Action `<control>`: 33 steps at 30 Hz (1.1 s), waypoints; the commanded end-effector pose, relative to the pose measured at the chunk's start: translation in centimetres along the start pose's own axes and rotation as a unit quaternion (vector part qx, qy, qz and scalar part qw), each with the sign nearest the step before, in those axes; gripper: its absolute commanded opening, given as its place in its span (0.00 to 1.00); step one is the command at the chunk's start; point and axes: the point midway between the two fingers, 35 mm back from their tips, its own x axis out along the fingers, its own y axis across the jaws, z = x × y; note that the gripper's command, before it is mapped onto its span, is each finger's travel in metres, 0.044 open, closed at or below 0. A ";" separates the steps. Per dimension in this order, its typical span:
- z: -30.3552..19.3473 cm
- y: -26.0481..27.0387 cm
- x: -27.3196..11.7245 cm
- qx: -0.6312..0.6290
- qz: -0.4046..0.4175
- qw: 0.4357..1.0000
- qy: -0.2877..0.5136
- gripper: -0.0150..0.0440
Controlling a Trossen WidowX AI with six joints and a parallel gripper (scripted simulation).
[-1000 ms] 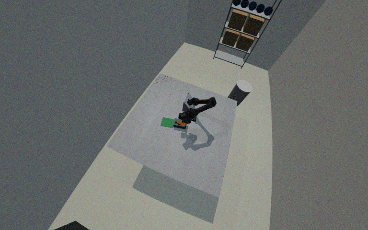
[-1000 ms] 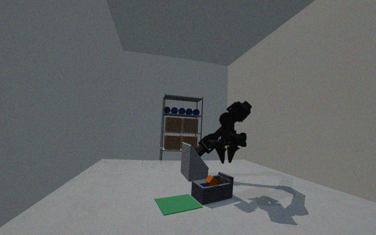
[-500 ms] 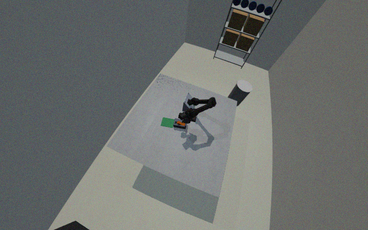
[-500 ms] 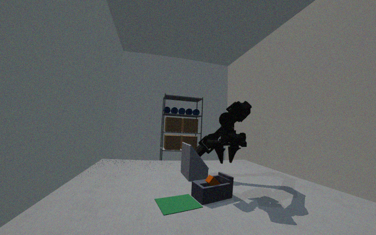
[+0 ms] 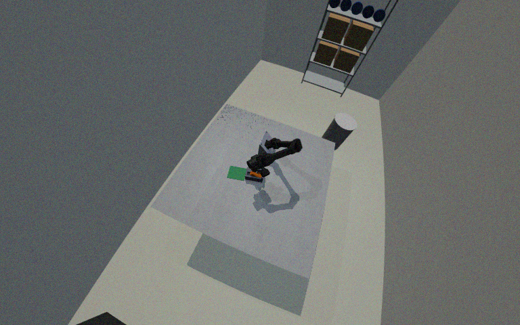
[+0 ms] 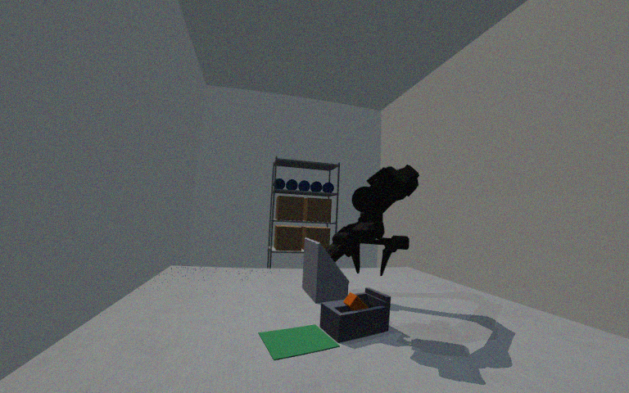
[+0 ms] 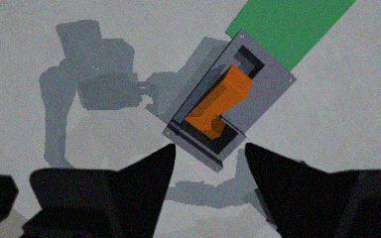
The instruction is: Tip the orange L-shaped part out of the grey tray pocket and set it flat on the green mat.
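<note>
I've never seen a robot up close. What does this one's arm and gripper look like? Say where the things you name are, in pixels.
The arm [image 5: 276, 153] [image 6: 371, 199] is black all over, built of chunky, jointed segments. The gripper [image 6: 369, 274] [image 7: 209, 148] is black too, with two wedge-shaped fingers that taper to narrow tips. I see no markings or cables on either, though the pictures are dark.

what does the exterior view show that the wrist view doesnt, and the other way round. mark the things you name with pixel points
Only exterior: the shelf rack [image 6: 338, 213] with blue round things and brown boxes, and the arm's upper links.

Only wrist: the part's L-shaped end, down inside the pocket.

Both: the orange part [image 6: 355, 301] [image 7: 218, 101], tilted in the grey tray [image 6: 364, 323] [image 7: 265, 101], the green mat [image 6: 298, 341] [image 7: 298, 30] and the open pincer [image 6: 369, 274] [image 7: 209, 148].
</note>
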 end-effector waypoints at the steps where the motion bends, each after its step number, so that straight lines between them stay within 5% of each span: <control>1: 3.5 -2.0 -0.5 0.338 -0.003 0.941 -0.011 0.73; 33: 3.6 -2.0 3.2 0.338 -0.003 0.941 -0.010 0.73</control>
